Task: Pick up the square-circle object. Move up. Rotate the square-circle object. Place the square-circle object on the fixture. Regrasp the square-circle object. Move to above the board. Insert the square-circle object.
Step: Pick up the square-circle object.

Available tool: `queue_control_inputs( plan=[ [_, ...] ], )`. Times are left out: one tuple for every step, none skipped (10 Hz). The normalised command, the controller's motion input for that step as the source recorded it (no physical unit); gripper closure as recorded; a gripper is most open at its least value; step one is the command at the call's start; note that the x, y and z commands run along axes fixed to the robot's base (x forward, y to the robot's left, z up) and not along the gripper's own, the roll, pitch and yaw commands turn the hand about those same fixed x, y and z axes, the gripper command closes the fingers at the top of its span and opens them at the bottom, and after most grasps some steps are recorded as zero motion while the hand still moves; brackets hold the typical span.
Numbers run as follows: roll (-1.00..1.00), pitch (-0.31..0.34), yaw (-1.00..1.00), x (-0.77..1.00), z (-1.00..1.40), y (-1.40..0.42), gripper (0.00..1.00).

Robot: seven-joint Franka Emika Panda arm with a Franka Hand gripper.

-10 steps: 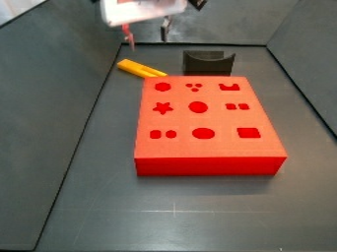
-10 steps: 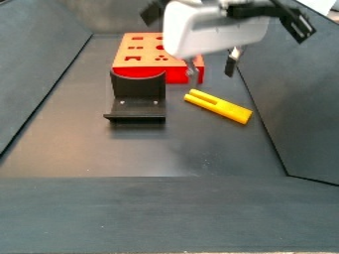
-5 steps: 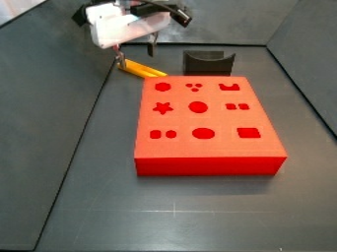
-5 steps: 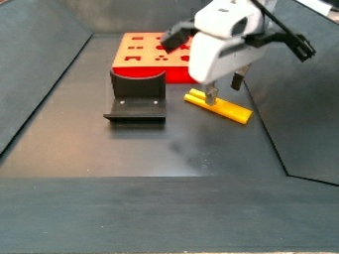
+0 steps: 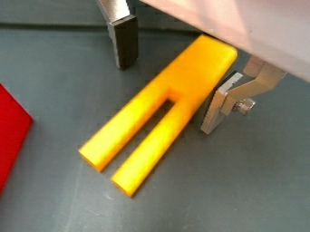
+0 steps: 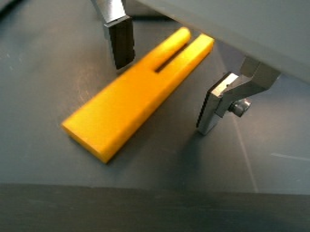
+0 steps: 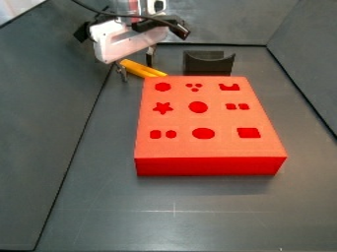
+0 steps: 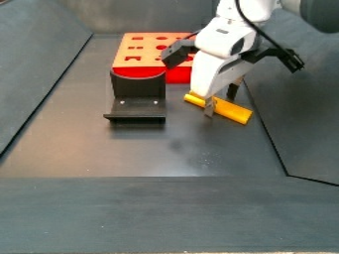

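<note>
The gripper [image 5: 176, 77] is hanging open astride the square-circle object [image 5: 164, 108], which is lying flat on the floor beside the board [image 7: 207, 123], its long axis running across the gap between the fingers [image 5: 122, 39], which seem not yet touching, with free floor around.

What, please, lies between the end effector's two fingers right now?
The square-circle object lies between the end effector's open fingers, both wrist views show; no contact is visible.
</note>
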Motion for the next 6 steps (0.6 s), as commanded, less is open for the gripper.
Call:
queue_control_inputs(
  plan=[
    [0.05,0.000,0.04,0.00,-0.21,0.01,0.00],
    [0.00,0.000,0.00,0.00,-0.06,0.00,0.00],
    [-0.01,0.001,0.00,0.00,0.00,0.00,0.00],
    [0.00,0.000,0.00,0.00,0.00,0.00,0.00],
    [0.00,0.000,0.00,0.00,0.00,0.00,1.00],
    [0.00,0.000,0.00,0.00,0.00,0.00,1.00]
  ],
)
